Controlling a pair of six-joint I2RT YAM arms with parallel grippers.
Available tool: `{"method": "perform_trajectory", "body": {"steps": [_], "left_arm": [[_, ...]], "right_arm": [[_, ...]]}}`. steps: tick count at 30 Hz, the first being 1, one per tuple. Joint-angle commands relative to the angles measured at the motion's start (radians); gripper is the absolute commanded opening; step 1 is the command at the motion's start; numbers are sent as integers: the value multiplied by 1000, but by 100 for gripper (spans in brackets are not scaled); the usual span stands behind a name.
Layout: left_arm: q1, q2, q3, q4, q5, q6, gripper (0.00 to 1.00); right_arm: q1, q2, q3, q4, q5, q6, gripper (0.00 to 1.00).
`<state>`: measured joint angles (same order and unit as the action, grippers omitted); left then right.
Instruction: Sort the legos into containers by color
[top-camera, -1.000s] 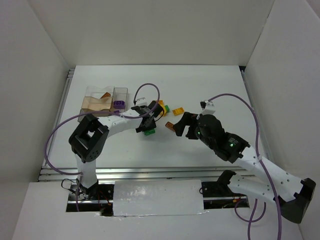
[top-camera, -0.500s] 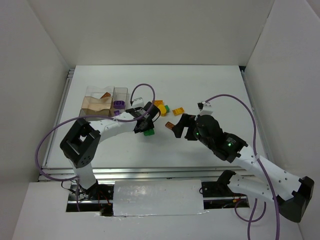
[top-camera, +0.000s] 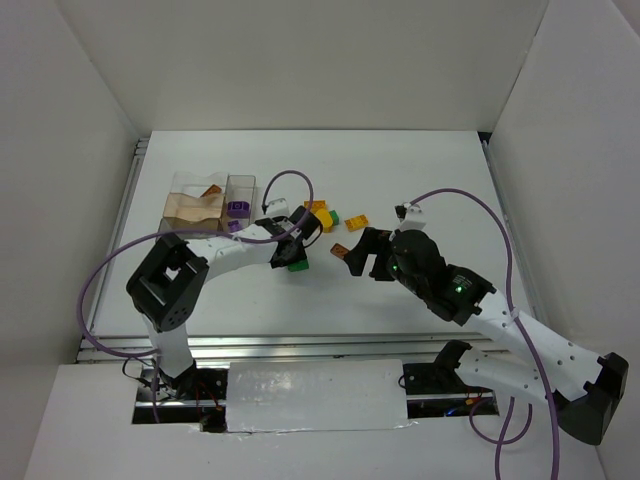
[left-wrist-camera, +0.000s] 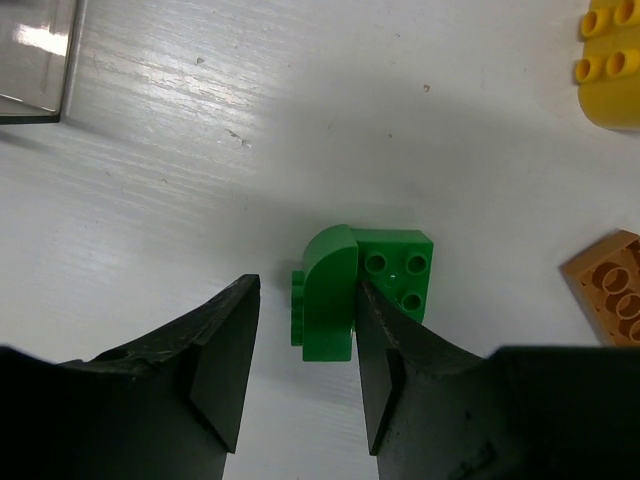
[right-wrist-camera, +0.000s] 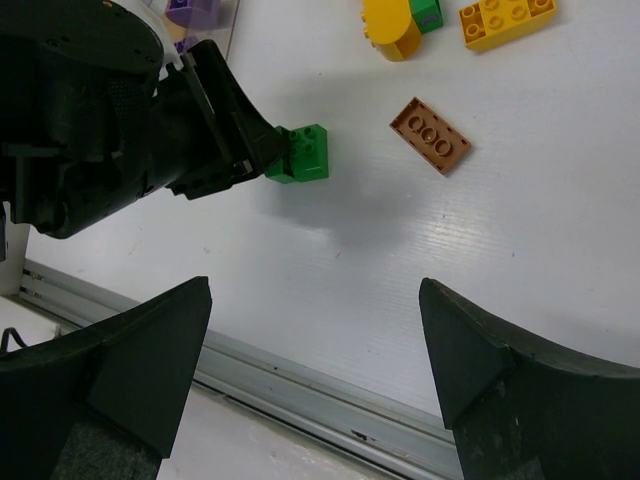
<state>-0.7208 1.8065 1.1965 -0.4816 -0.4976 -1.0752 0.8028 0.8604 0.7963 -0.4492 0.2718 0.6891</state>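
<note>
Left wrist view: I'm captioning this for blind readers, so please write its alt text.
The left claw straddles the rounded part of a green lego on the white table, one finger not touching it. A yellow lego and an orange lego sit at the right edge, a corner of a clear container top left.

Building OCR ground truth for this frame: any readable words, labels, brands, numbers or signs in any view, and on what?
None can be read in any view.
green lego: studs show no legible embossing.
yellow lego and brown lego: studs too blurred to tell.
containers: clear walls, no label visible.
right arm: only green lights, no readable marking.
</note>
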Motion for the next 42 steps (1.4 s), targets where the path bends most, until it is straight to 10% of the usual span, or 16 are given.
{"method": "perform_trajectory", "body": {"steps": [1, 14, 22, 33, 42], "left_arm": [[1, 5, -6, -11, -30, -5, 54], [3, 16, -29, -14, -59, -20, 46], [63, -57, -87, 1, -42, -26, 0], [335, -412, -2, -208, -151, -80, 0], [589, -359, 34, -275, -156, -192, 0]], "right_arm": [[7, 2, 0, 50, -3, -13, 91], [7, 8, 1, 50, -5, -17, 92], [7, 15, 7, 49, -6, -26, 91], [7, 57, 18, 93, -37, -39, 91], [7, 74, 23, 110, -60, -43, 92]]}}
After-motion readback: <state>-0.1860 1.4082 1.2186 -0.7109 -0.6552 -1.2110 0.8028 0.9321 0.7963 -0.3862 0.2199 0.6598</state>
